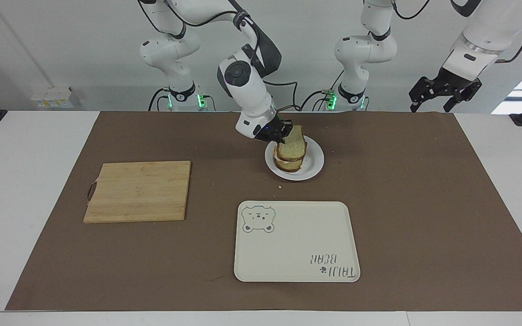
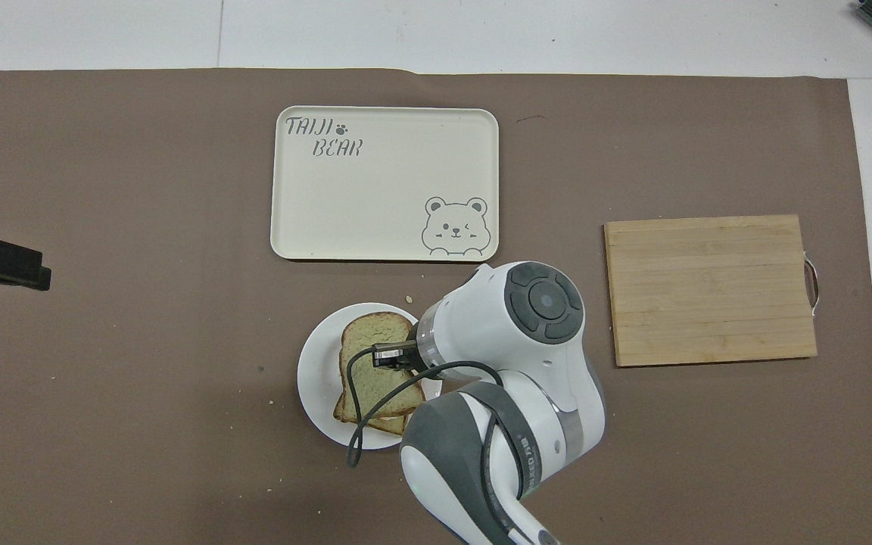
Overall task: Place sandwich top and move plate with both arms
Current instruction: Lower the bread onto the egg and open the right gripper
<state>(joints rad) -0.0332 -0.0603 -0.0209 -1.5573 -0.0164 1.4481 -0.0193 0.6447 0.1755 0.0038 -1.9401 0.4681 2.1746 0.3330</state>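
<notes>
Gripping sandwich top (image 1: 292,144) by its crust edge at frame centre, right gripper (image 1: 283,131) clamped; item light, soft, crushable; left gripper (image 1: 443,92) wide, waiting.

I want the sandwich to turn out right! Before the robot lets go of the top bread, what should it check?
1. Pale speckled bread slice over the egg slice: ok.
2. Top slice resting fully on it: cannot tell.
3. Right gripper shut on the top slice: ok.
4. Small round white plate flat on the brown mat: ok.
5. Left gripper open, waiting over the table's edge: ok.
6. Cream rectangular bear tray bare: ok.
</notes>
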